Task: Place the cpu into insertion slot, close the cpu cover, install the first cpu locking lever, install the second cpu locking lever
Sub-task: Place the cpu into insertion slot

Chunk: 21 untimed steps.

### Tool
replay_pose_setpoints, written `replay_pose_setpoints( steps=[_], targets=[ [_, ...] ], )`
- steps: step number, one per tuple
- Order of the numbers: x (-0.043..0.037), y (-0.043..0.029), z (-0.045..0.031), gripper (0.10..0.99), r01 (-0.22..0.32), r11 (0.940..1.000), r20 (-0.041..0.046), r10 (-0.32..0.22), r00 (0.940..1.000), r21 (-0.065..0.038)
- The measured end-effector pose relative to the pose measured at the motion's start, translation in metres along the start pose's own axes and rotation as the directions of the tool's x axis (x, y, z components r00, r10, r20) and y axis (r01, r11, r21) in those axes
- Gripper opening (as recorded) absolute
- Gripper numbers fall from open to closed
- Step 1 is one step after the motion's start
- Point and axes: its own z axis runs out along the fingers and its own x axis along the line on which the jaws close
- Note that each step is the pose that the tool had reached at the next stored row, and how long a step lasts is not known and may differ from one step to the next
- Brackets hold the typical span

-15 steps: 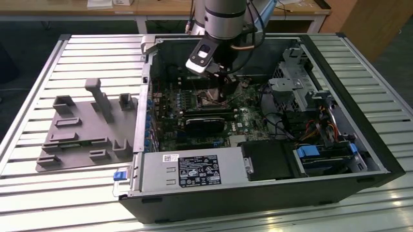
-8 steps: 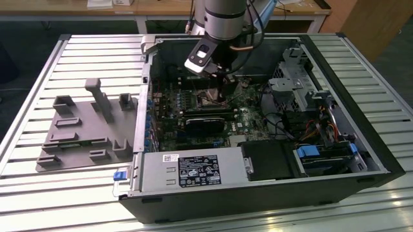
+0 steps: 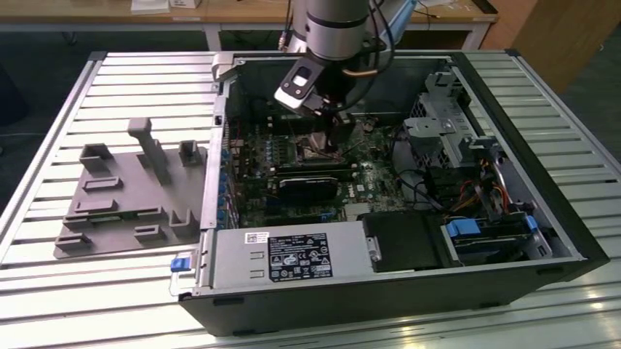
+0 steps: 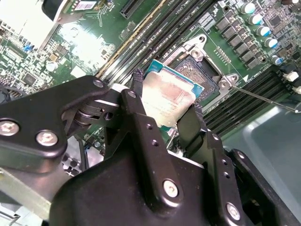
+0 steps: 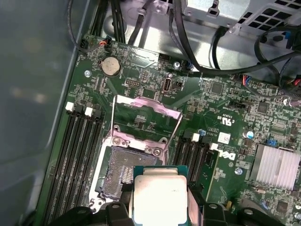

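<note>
Exterior view overlooks the case (image 3: 388, 305); both wrist views closely share the insertion slot (image 4: 200, 73) (image 5: 117, 169).

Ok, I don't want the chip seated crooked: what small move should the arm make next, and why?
Probably a small sideways shift to centre the cpu over the insertion slot before lowering. The gripper is shut on the cpu, which in both wrist views appears offset, covering only part of the slot, and the cpu cover stands open.

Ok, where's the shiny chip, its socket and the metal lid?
chip (image 5: 157, 200): first wrist view, middle of its silver top.
socket (image 5: 117, 176): first wrist view, its dark centre.
lid (image 5: 150, 104): first wrist view, a bar of its frame.
</note>
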Motion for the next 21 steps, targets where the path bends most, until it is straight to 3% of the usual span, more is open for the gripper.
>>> replay_pose_setpoints(
  steps=[21],
  targets=[
    [0.0135,0.0006,0.0047,0.537,-0.083,0.9966,0.0012,0.083,0.9966,0.001]
  ],
)
